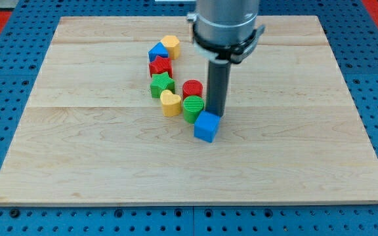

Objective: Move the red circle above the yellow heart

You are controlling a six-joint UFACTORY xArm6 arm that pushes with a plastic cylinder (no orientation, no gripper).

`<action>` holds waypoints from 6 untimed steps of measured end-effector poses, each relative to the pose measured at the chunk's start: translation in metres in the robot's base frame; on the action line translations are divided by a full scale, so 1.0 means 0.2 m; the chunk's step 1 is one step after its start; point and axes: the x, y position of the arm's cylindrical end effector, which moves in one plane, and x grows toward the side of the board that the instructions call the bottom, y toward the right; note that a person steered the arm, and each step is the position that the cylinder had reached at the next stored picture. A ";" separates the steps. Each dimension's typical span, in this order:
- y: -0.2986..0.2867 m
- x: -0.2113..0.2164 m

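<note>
The red circle (192, 89) stands near the board's middle, touching the green circle (193, 108) below it. The yellow heart (170, 103) lies just to the left of the green circle, below and left of the red circle. My tip (215, 114) is down on the board just right of the green circle and right of and slightly below the red circle, at the top edge of the blue cube (207, 126).
A curved row of blocks runs up from the heart: a green star (162, 84), a red star (160, 66), a blue block (157, 52) and a yellow hexagon (170, 45). The wooden board (307, 144) sits on a blue pegboard.
</note>
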 end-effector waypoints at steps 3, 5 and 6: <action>0.25 -0.21; -0.06 -0.24; -0.35 -0.19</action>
